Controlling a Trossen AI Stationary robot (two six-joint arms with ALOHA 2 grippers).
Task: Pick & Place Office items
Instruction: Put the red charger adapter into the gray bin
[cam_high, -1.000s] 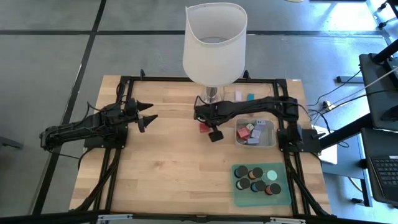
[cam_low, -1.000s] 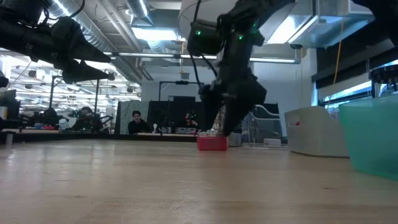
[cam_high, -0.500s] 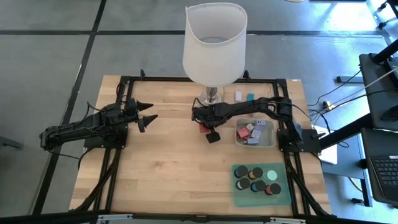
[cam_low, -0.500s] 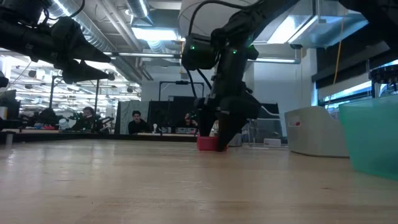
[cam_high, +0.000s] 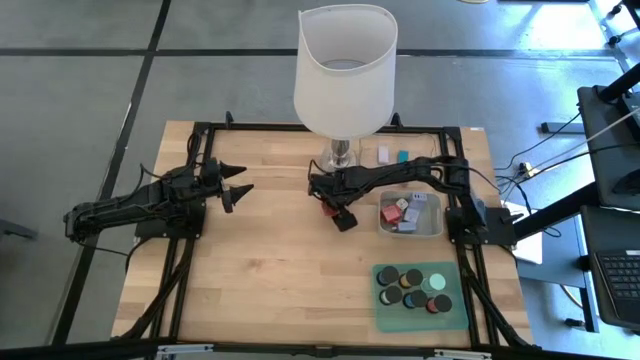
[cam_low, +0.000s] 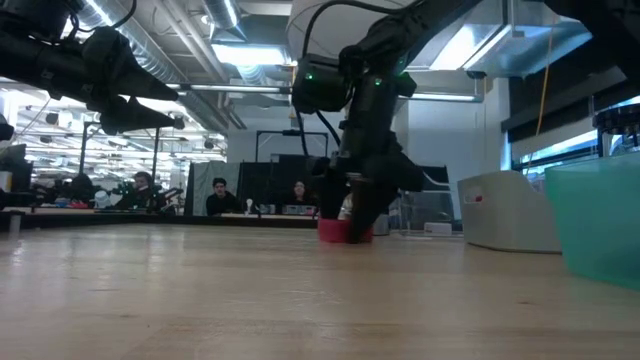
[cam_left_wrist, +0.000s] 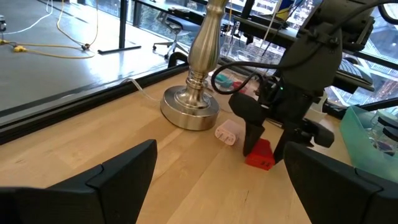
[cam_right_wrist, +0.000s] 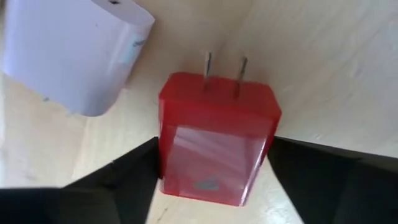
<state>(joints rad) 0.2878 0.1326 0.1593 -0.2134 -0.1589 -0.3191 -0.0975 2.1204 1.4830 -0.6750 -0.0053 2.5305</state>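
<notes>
Lamp (cam_high: 345, 70) with a large white shade and a silver metal foot (cam_left_wrist: 189, 109) stands at the 12 o'clock edge of the light wooden table (cam_high: 270, 260), and its foot is near the red block, so it crowds the place where the right gripper (cam_high: 328, 203) works. A small white plug block (cam_right_wrist: 74, 53) lies just beside the red one, between it and the lamp foot. The red block (cam_right_wrist: 214, 140) is a small translucent plastic plug adapter with two metal prongs on one end and a rounded box shape; it lies flat on the wood near the table centre, a little toward 1 o'clock. The right gripper is lowered over it with one dark finger (cam_right_wrist: 124, 171) on each side; the fingers stand apart, close to the block's sides, and I cannot tell if they already press on it. The left gripper (cam_high: 240, 183) hangs above the table toward 9 o'clock, well apart from the block, with its fingers spread wide. A clear plastic tray (cam_high: 432, 226) at 3 o'clock holds some small red, white and pale blocks. A green bin (cam_high: 383, 315) at 5 o'clock carries black round cylinders, one mint-green disc (cam_high: 437, 281) and one red-topped piece. Two more small blocks, white and teal, lie toward 1 o'clock near the lamp.
</notes>
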